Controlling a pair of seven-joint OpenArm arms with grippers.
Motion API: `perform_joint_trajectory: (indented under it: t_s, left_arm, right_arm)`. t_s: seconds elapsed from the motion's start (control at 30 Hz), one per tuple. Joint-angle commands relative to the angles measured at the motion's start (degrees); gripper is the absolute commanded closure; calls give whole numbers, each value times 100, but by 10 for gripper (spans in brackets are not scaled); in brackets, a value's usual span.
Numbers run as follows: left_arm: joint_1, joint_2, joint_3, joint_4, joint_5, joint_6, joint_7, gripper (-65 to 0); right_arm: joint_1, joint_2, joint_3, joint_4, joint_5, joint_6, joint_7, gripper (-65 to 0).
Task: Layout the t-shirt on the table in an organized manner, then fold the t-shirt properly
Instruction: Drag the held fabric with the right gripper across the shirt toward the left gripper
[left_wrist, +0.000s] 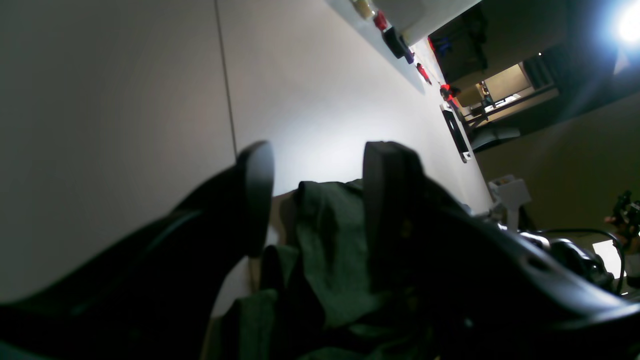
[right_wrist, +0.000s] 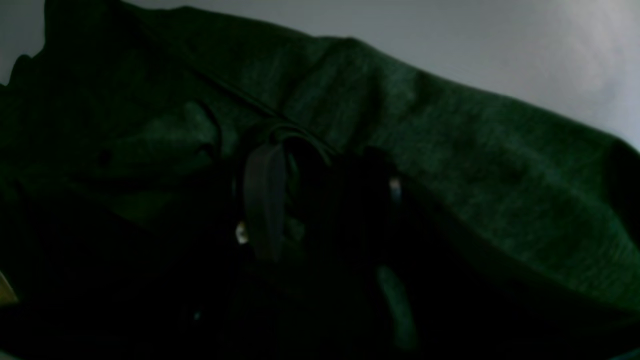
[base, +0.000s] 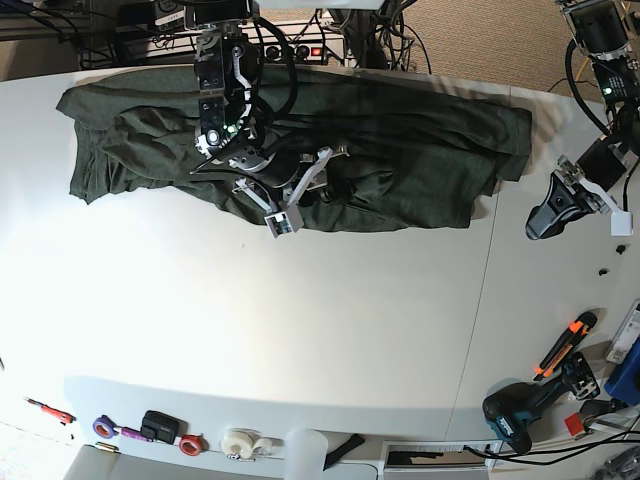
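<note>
The dark green t-shirt (base: 400, 150) lies spread and wrinkled across the far part of the white table (base: 300, 330). My right gripper (base: 297, 190) hangs over the shirt's middle front edge with its jaws apart. In the right wrist view its dark fingers (right_wrist: 265, 200) are above bunched cloth (right_wrist: 475, 165). My left gripper (base: 548, 220) hangs over bare table just right of the shirt's right end, open and empty. In the left wrist view the left gripper (left_wrist: 320, 150) has its fingers spread, with the shirt (left_wrist: 330, 240) behind them.
A thin seam (base: 480, 300) crosses the table at the right. A drill (base: 515, 415) and an orange-handled tool (base: 565, 340) lie at the front right. Tape rolls (base: 240, 440) and small items (base: 155, 425) line the front edge. Cables and gear (base: 330, 30) crowd the far side.
</note>
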Motion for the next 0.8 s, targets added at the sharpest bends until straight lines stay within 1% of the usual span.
perform_joint_trajectory:
  t_s: [0.0, 0.07, 0.1, 0.2, 0.23, 0.3, 0.43, 0.53, 0.63, 0.77]
  left_arm:
    - [-63, -111, -37, 85, -158, -54, -87, -283]
    - [-63, -111, -37, 85, -158, -54, -87, -283]
    - [-63, -111, -37, 85, -158, -54, -87, -283]
    - [-63, -111, -37, 85, -158, -54, -87, -278]
    - [-63, -111, -37, 85, -158, -54, -87, -270]
    - [-63, -111, -37, 85, -158, -54, -87, -258]
    - [-63, -111, -37, 85, -158, -54, -87, -257]
    - [-63, -111, -37, 85, -158, -54, -85, -257]
    - [-63, -111, -37, 85, -158, -54, -85, -257]
    - [-63, -111, -37, 85, -158, -54, -85, -257]
  right_arm:
    - [94, -28, -15, 87, 48, 20, 120, -250]
    - [94, -31, -15, 87, 50, 24, 166, -246]
    - [96, -31, -15, 87, 50, 46, 177, -220]
    - [96, -31, -15, 87, 50, 203, 177, -50]
    - [96, -31, -15, 87, 50, 262, 179, -3]
    - [96, -31, -15, 87, 52, 302, 201, 0]
    - [129, -31, -31, 90, 188, 323, 190, 0]
    - [197, -31, -173, 94, 313, 529, 184, 0]
    - [299, -31, -503, 94, 328, 533, 168, 0]
    - [448, -33, -1137, 94, 326, 533, 170, 0]
